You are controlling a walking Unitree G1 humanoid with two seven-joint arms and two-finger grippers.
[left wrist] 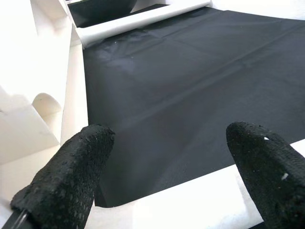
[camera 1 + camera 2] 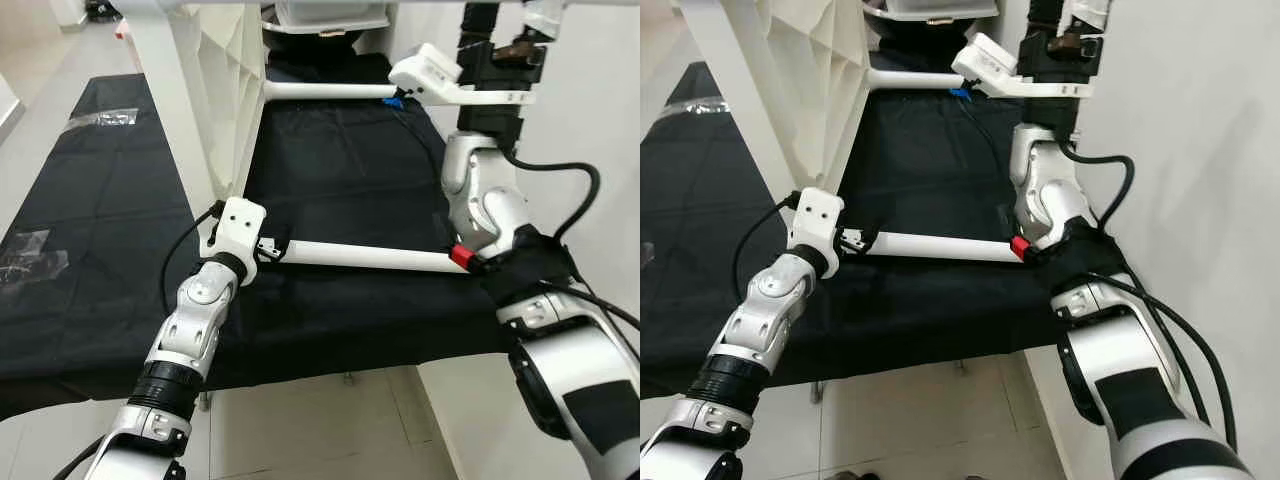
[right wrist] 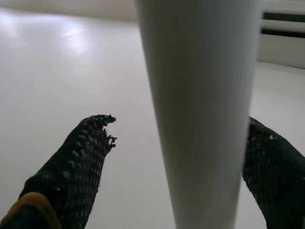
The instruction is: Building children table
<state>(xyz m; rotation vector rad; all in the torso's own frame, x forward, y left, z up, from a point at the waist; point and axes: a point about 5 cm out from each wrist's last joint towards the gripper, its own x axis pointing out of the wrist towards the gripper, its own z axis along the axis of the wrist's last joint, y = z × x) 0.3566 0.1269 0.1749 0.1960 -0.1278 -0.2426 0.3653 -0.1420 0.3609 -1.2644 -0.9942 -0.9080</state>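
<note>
Left gripper [image 1: 167,176]: at the near end of the lower leg, beside the tabletop; the two black mesh fingers [image 1: 66,181] stand wide apart. The leg passes just under them; contact cannot be told.
Lower leg: white round plastic table leg [image 2: 370,258] lies crosswise over the black cloth, running from the left gripper to the right arm's forearm.
Right gripper [image 3: 186,157]: raised at the far right; its fingers [image 3: 71,176] sit on either side of a white round tube [image 3: 205,109]. The far finger is against the tube, the near one stands apart from it, so a firm hold cannot be told.
Tabletop: white ribbed plastic children's table top [image 2: 215,90] stands on edge at the left of the cloth, ribbed underside facing the legs.
Upper leg: second white round leg [image 2: 330,90] projects from the tabletop farther back.
Work surface: black cloth-covered platform [image 2: 340,160], on a pale tiled floor [image 2: 330,420].
Far container: white plastic bin [image 2: 330,14] sits behind the tabletop; contents cannot be told.
</note>
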